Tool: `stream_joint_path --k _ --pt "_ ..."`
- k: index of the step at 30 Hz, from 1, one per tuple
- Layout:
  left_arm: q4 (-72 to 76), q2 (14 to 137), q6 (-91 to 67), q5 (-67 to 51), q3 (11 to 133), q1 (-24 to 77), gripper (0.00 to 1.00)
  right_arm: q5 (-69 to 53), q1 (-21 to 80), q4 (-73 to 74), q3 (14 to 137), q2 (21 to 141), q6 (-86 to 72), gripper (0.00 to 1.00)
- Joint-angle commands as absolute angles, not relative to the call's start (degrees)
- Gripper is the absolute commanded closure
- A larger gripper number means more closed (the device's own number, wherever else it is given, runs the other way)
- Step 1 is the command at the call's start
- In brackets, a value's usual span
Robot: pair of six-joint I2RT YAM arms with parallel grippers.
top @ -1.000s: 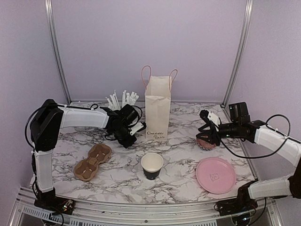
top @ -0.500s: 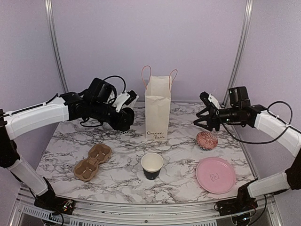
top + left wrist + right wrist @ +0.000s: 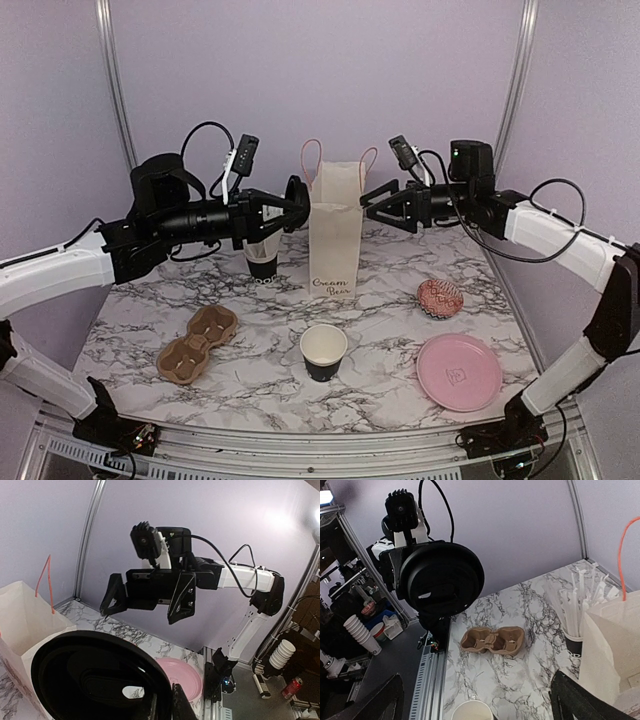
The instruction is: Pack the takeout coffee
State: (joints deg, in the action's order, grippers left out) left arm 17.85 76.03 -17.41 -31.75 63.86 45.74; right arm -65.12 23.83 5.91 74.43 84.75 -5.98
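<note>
The takeout coffee cup (image 3: 323, 352) stands open near the front middle of the table, black outside and white inside; its rim (image 3: 470, 711) shows in the right wrist view. My left gripper (image 3: 290, 212) is shut on the cup's round black lid (image 3: 293, 195), held on edge in the air beside the top left of the paper bag (image 3: 335, 235). The lid (image 3: 100, 680) fills the lower left of the left wrist view, pinched at its edge by my left gripper (image 3: 165, 709). My right gripper (image 3: 372, 205) hangs open at the bag's top right, holding nothing, and faces the lid (image 3: 442, 577).
A black cup of white straws (image 3: 262, 262) stands behind the left arm. The brown cardboard tray (image 3: 197, 343) lies front left. A pink patterned round item (image 3: 440, 297) and a pink plate (image 3: 459, 372) sit on the right. Purple walls enclose the marble table (image 3: 390, 330).
The left arm rose from the back left of the table, carrying the lid up to the bag's top. The right gripper moved away from the pink round item, lifted towards the bag and opened wide.
</note>
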Motion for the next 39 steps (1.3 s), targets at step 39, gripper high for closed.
stream_joint_path --k 39 --pt "32.4 82.8 -23.1 -34.6 66.9 51.1 0.9 -69.6 35.7 -9.4 81.5 93.3 -23.2 0.12"
